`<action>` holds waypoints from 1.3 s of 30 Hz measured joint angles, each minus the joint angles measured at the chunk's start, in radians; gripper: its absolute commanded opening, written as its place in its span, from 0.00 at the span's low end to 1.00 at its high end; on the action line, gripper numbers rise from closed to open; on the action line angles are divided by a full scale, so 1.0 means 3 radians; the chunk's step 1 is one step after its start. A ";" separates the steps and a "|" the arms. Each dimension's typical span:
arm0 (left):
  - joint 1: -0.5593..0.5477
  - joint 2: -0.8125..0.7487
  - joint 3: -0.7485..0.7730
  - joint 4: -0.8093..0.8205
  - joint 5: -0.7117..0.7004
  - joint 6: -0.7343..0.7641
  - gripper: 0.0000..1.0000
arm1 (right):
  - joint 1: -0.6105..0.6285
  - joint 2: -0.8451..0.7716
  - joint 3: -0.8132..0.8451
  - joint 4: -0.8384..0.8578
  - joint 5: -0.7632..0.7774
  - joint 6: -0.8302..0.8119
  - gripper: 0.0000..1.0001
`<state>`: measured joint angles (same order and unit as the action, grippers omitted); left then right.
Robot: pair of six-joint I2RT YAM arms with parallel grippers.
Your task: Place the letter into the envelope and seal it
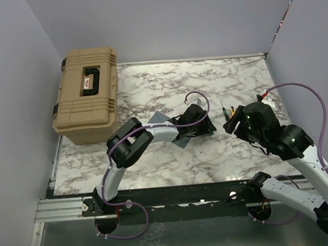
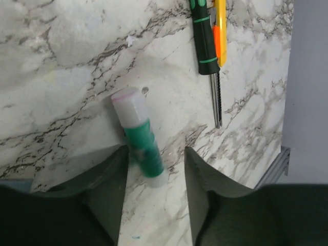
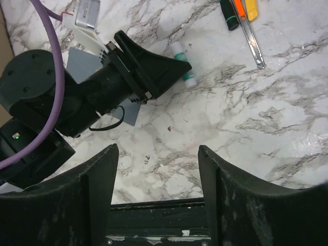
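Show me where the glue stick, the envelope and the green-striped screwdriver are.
glue stick [image 2: 144, 146], left wrist view, on its green body.
envelope [image 3: 81, 62], right wrist view, on its bare upper corner.
green-striped screwdriver [image 2: 205, 43], left wrist view, on its handle.

Case [image 1: 86, 94]: stands at the far left corner of the tabletop [image 1: 150, 84].

Envelope [image 1: 159, 119]: lies flat near the centre. The left arm crosses above it and covers its middle.

Glue stick [image 2: 139, 138]: lies on the tabletop just right of the envelope, between the parted fingers of the left claw [image 2: 155, 159]. It is close against one finger, with a gap to the other.

Screwdriver [image 2: 205, 41] and cutter [image 2: 220, 31]: lie side by side, right of the glue stick.

Right claw [image 3: 159, 154]: hangs over the right part, in front of these two tools.
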<state>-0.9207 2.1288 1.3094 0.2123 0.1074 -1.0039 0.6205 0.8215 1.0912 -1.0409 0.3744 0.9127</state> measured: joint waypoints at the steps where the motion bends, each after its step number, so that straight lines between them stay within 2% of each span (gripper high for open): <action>1: -0.0010 -0.0001 0.0031 -0.0003 -0.0041 -0.0009 0.56 | 0.0000 -0.0031 -0.0023 -0.0003 -0.0017 -0.0017 0.68; 8: -0.0045 -0.0080 0.0060 -0.0145 -0.0280 -0.0067 0.63 | 0.0000 -0.0205 -0.0005 -0.0202 -0.0181 -0.0114 0.71; 12: -0.0074 -0.0347 -0.0028 -0.0389 -0.0454 -0.0065 0.67 | 0.0000 -0.0205 0.0228 -0.0415 -0.0238 -0.0188 0.97; 13: -0.0086 -0.0482 -0.0086 -0.0445 -0.0502 -0.0061 0.70 | 0.0000 -0.0202 0.0296 -0.0460 -0.0243 -0.0201 1.00; 14: -0.0102 -0.0603 -0.0136 -0.0493 -0.0547 -0.0051 0.80 | 0.0000 -0.0202 0.0367 -0.0515 -0.0242 -0.0219 1.00; 15: -0.0136 -0.0802 -0.0191 -0.0586 -0.0631 -0.0011 0.97 | 0.0000 -0.0202 0.0435 -0.0579 -0.0240 -0.0230 1.00; 16: -0.0169 -0.0954 -0.0206 -0.0674 -0.0694 0.0010 0.99 | 0.0000 -0.0203 0.0497 -0.0652 -0.0234 -0.0239 1.00; 22: -0.0458 -0.1815 -0.0160 -0.1316 -0.1157 0.0251 0.99 | 0.0000 -0.0126 0.0919 -0.1110 -0.0072 -0.0337 1.00; 31: -0.0971 -0.3043 0.0099 -0.2630 -0.2333 0.0572 0.99 | 0.0000 0.0023 0.1541 -0.1280 0.0281 -0.0731 1.00; 35: -0.1002 -0.3705 0.0117 -0.2898 -0.2772 0.0725 0.99 | 0.0000 0.0189 0.1909 -0.1279 0.0453 -0.0960 1.00; 39: -0.0999 -0.4148 0.0117 -0.2997 -0.3109 0.0910 0.99 | 0.0000 0.0256 0.2103 -0.1218 0.0590 -0.1194 1.00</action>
<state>-1.2205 0.8845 1.3445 -0.6868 -0.8253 -0.7307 0.6205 0.8982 1.7222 -1.4063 0.5514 0.5545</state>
